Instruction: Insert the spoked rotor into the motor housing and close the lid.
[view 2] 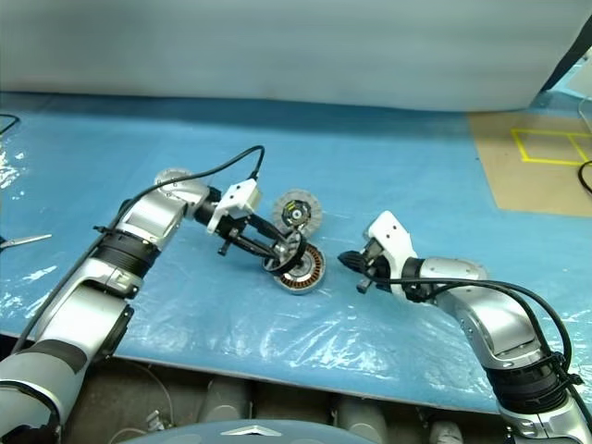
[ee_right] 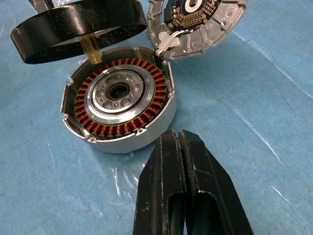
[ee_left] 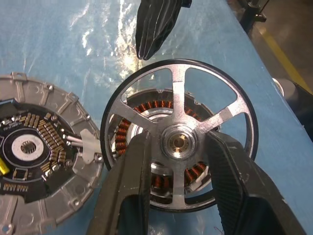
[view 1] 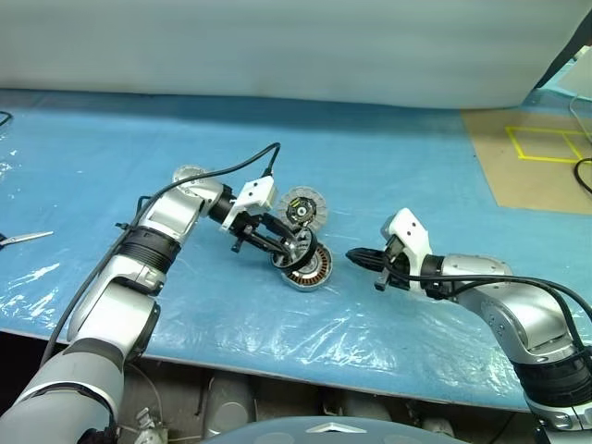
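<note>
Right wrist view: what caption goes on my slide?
Shut right gripper waits beside the motor housing while the spoked rotor hangs tilted above it.

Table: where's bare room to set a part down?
Free: blue sheet behind the lid, and the stretch ahead of the right gripper. Crowded: left gripper holds the rotor over the housing.

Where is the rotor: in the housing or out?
Out: the left gripper holds the rotor tilted above the housing, windings uncovered.

Left gripper (view 1: 294, 248) jaws part-spread, right gripper (view 1: 355, 256) jaws closed, facing each other
</note>
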### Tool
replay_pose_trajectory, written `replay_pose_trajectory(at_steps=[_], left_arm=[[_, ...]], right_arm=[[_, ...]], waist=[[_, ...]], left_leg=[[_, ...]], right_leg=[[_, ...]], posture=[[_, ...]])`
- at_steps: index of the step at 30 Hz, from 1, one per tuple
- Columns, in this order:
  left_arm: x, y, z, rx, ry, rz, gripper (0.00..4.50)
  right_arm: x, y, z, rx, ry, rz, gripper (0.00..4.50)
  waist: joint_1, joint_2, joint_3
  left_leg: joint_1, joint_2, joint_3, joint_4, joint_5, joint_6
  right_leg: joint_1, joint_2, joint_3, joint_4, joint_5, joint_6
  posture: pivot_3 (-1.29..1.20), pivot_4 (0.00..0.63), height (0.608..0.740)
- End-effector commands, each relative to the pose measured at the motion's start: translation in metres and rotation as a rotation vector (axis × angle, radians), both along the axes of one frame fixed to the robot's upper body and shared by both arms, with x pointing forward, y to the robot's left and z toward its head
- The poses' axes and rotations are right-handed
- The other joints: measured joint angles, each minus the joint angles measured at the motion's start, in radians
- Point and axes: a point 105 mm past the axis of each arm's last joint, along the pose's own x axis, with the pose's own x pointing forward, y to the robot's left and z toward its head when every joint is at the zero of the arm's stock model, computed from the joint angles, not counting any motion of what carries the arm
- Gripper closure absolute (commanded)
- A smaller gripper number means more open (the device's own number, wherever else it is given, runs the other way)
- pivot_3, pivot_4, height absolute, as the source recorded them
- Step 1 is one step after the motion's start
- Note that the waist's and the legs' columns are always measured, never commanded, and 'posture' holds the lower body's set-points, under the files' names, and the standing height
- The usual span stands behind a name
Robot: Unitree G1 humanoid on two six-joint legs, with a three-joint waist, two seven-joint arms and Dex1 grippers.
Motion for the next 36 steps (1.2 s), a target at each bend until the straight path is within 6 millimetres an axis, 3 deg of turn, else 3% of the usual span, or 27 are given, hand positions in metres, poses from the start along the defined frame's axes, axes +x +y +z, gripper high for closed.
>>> replay_pose_trajectory(at_steps=[1, 13, 36], left_arm=[[0.0, -0.004, 0.01, -0.024, -0.018, -0.017, 3.15], [0.003, -0.003, -0.009, 0.035, -0.047, -0.017, 3.15], [0.008, 0.003, -0.017, 0.113, -0.071, -0.004, 3.15]], right_arm=[[-0.002, 0.0, 0.009, -0.004, -0.04, 0.007, 4.5], [-0.002, 0.001, 0.007, -0.007, -0.037, -0.006, 4.5], [0.001, -0.002, 0.004, -0.024, -0.044, -0.026, 4.5]], waist=[[-0.001, 0.0, 0.0], [-0.001, 0.0, 0.0], [-0.002, 0.0, 0.0]], left_leg=[[0.0, 0.0, 0.0, 0.0, 0.0, 0.0], [0.0, 0.0, 0.0, 0.0, 0.0, 0.0], [0.001, 0.0, 0.0, 0.0, 0.0, 0.0]], right_leg=[[0.0, 0.0, 0.0, 0.0, 0.0, 0.0], [0.0, 0.0, 0.0, 0.0, 0.0, 0.0], [0.003, 0.0, 0.0, 0.001, 0.0, 0.0]], posture=[[0.0, 0.15, 0.74], [0.0, 0.15, 0.74], [0.0, 0.15, 0.74]])
